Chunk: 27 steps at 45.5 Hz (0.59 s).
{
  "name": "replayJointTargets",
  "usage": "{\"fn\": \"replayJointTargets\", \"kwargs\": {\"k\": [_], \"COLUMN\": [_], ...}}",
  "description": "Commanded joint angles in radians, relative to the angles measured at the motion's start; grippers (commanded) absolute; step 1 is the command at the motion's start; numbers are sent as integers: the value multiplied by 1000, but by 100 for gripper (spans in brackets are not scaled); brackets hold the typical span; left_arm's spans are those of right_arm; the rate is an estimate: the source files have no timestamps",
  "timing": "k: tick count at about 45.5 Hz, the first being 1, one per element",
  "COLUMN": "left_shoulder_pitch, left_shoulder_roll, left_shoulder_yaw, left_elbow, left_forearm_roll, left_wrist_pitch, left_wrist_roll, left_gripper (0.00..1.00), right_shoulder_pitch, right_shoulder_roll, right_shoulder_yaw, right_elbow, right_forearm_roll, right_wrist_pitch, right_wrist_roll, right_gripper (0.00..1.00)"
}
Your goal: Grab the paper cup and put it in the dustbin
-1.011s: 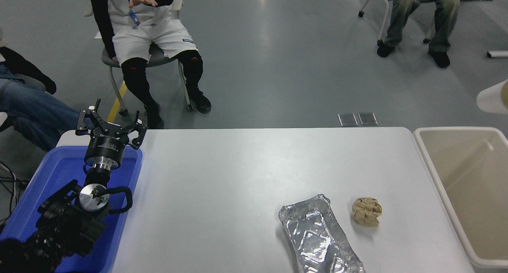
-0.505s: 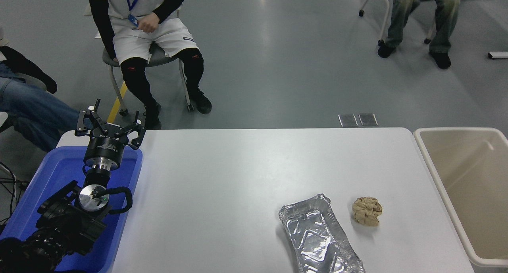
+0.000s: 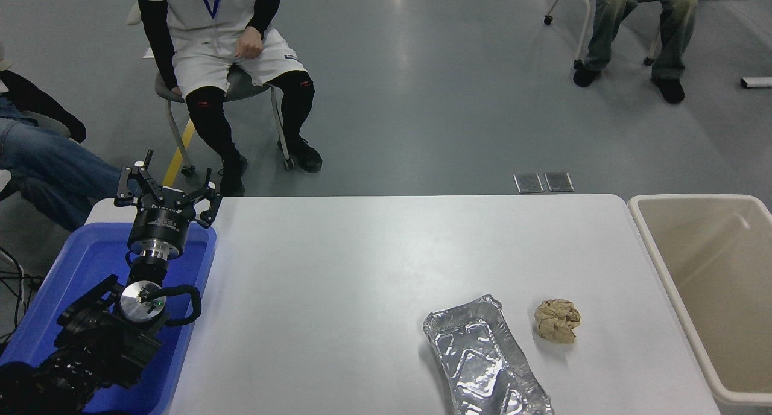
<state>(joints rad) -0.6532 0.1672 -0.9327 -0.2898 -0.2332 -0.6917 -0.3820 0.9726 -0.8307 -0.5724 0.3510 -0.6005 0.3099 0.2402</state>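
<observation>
A white table (image 3: 362, 270) stands on a grey floor with people seated beyond. No cup shows anywhere; the bin (image 3: 654, 264) at the right looks empty where visible. Judging so, check inside it before reaching again. The left gripper (image 3: 166, 189), fingers spread, hangs over the blue tub (image 3: 78, 264); the right arm is unseen.

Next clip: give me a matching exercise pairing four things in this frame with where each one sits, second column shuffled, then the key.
Things:
1. foil tray
2. paper ball
3. beige bin
4. left hand

Places:
A. off the table's right edge
B. above the blue tub's far end, at the table's left
C. near edge of the table, right of centre
D. between the tray and the bin

Pairs: 1-C, 2-D, 3-A, 4-B
</observation>
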Motion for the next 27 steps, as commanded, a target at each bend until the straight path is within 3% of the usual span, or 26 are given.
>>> {"fn": "replayJointTargets", "kwargs": {"k": [1, 10, 27], "left_shoulder_pitch": [0, 0, 0], "left_shoulder_roll": [0, 0, 0], "left_shoulder_yaw": [0, 0, 0], "left_elbow": [0, 0, 0], "left_forearm_roll": [0, 0, 0], "left_wrist_pitch": [0, 0, 0], "left_wrist_roll": [0, 0, 0], "left_gripper": [99, 99, 99], "right_shoulder_pitch": [-178, -285, -310], "right_shoulder_roll": [74, 150, 174], "right_shoulder_yaw": [71, 85, 106], "right_elbow": [-43, -75, -83], "right_forearm_roll": [79, 91, 93], "right_wrist_pitch": [-284, -452, -465], "right_wrist_roll": [-1, 1, 1], "right_gripper": [0, 0, 0]}}
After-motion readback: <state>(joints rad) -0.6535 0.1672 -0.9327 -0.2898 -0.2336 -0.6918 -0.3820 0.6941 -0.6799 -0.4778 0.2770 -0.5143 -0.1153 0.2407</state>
